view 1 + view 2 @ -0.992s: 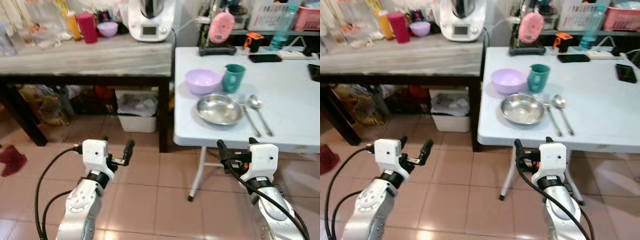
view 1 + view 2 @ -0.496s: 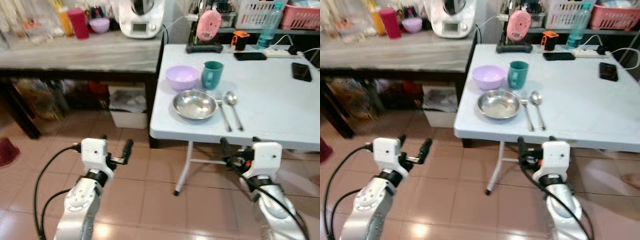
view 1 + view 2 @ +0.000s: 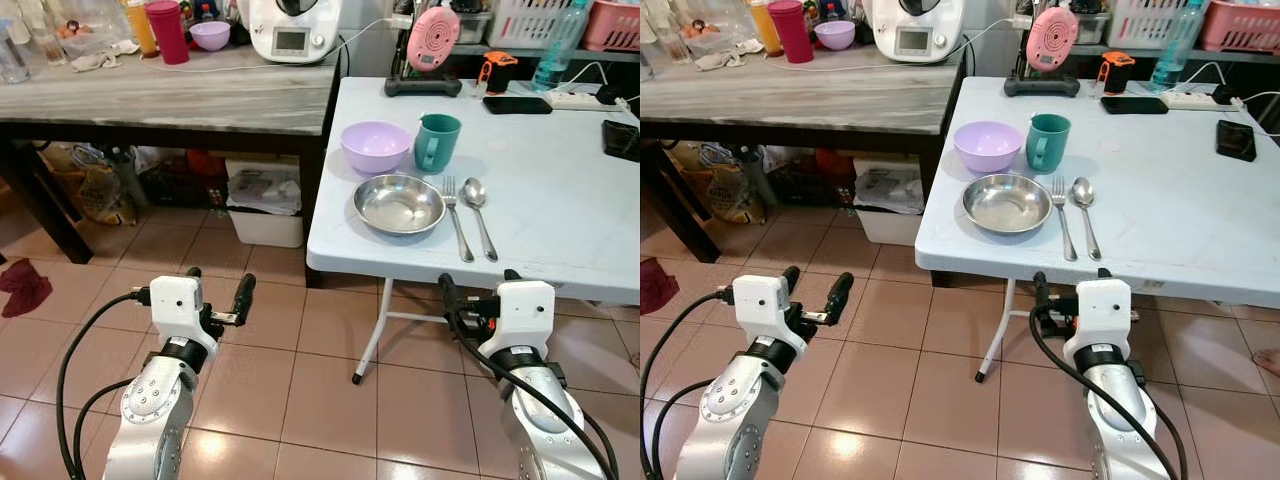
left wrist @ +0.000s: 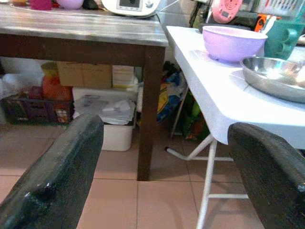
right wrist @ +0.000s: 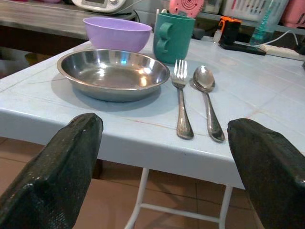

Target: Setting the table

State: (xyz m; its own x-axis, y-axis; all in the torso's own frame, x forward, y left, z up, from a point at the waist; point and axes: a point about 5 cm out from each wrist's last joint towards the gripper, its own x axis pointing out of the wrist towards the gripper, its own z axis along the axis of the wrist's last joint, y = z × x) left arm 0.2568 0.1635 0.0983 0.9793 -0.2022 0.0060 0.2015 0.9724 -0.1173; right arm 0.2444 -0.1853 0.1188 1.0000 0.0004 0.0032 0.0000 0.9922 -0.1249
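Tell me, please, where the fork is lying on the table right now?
In the left eye view, the fork lies on the white table between the steel plate on its left and the spoon on its right, below the green mug.

It looked like a home kitchen/dining corner — terracotta floor tiles, a white folding table w/ a steel plate, fork & spoon, plus a wooden counter holding a white food processor — cluttered storage boxes underneath.
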